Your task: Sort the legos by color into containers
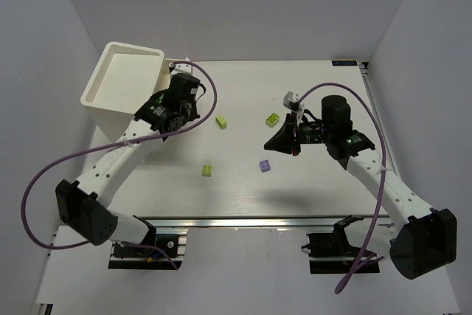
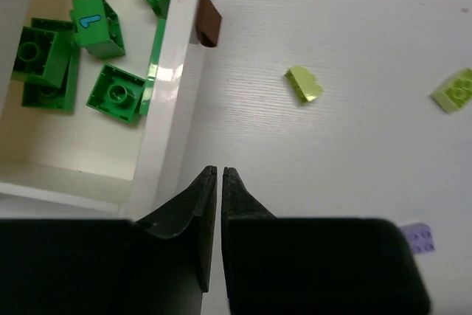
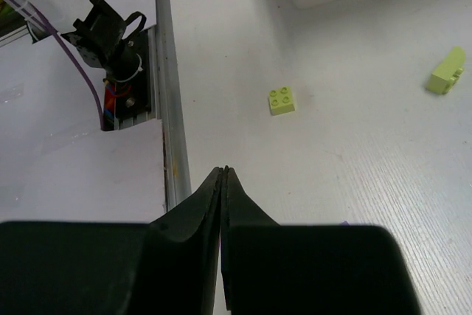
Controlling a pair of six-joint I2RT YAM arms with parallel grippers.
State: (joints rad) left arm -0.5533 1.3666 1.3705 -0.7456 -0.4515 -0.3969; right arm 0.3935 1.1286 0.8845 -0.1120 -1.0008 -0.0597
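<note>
My left gripper (image 1: pixel 175 112) is shut and empty, hovering by the front of the tall cream-white box (image 1: pixel 125 79). In the left wrist view its tips (image 2: pixel 220 172) sit beside an open drawer (image 2: pixel 171 101) with a brown knob (image 2: pixel 209 23); several dark green legos (image 2: pixel 114 94) lie inside. My right gripper (image 1: pixel 271 144) is shut and empty (image 3: pixel 224 170) above the table. Three yellow-green legos (image 1: pixel 221 121) (image 1: pixel 273 118) (image 1: pixel 208 170) and a lavender one (image 1: pixel 264 165) lie loose on the table. Two yellow-green ones (image 3: pixel 282 99) (image 3: pixel 446 71) show in the right wrist view.
The left wrist view also shows yellow-green legos (image 2: pixel 304 83) (image 2: pixel 457 90) and the lavender one (image 2: pixel 418 237). The table's metal front rail (image 3: pixel 168 108) runs on the near side of my right gripper. White walls enclose the table on three sides.
</note>
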